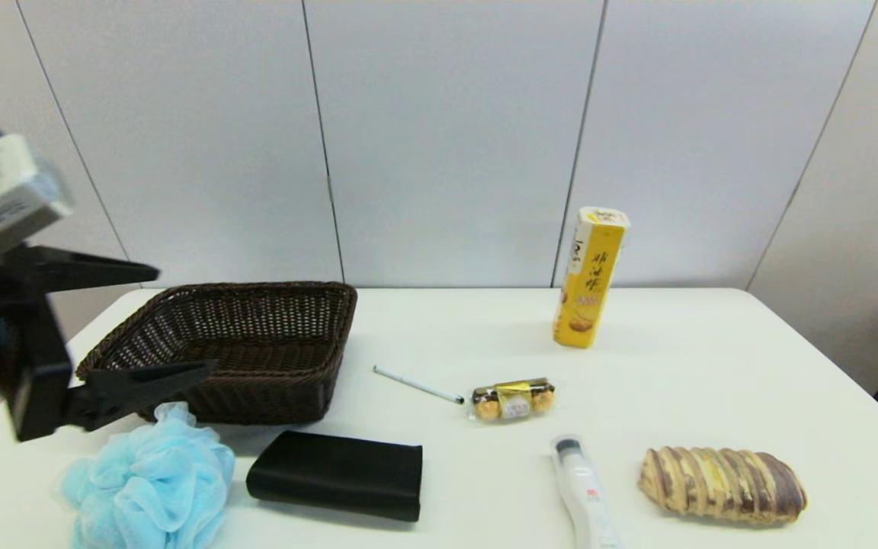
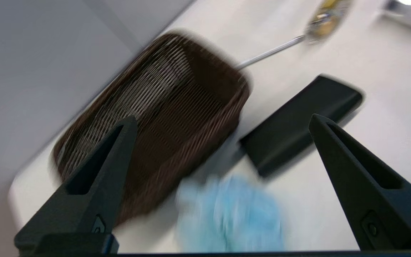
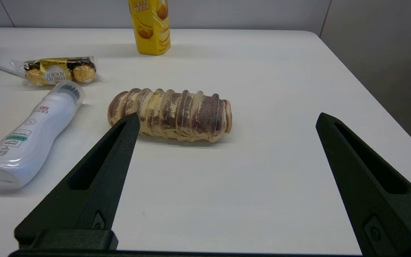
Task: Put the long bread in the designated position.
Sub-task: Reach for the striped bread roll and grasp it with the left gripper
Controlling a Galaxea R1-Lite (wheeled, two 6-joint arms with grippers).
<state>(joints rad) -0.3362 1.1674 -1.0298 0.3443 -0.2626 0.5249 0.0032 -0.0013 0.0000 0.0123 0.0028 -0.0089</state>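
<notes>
The long bread (image 1: 721, 484), a twisted loaf with brown and pale-yellow stripes, lies flat near the table's front right. In the right wrist view the long bread (image 3: 171, 114) rests just beyond my right gripper (image 3: 227, 116), which is open, holds nothing and hovers short of the loaf. That gripper is outside the head view. My left gripper (image 1: 180, 320) is raised at the far left, open and empty, in front of the brown wicker basket (image 1: 279, 389). Seen from the left wrist, the left gripper (image 2: 223, 117) is above the basket (image 2: 191, 150).
A blue bath puff (image 1: 151, 480) and a black pouch (image 1: 336, 474) lie in front of the basket. A pen (image 1: 418, 384), a gold chocolate pack (image 1: 514, 399) and a white bottle (image 1: 585, 496) lie mid-table. A yellow carton (image 1: 590, 278) stands at the back.
</notes>
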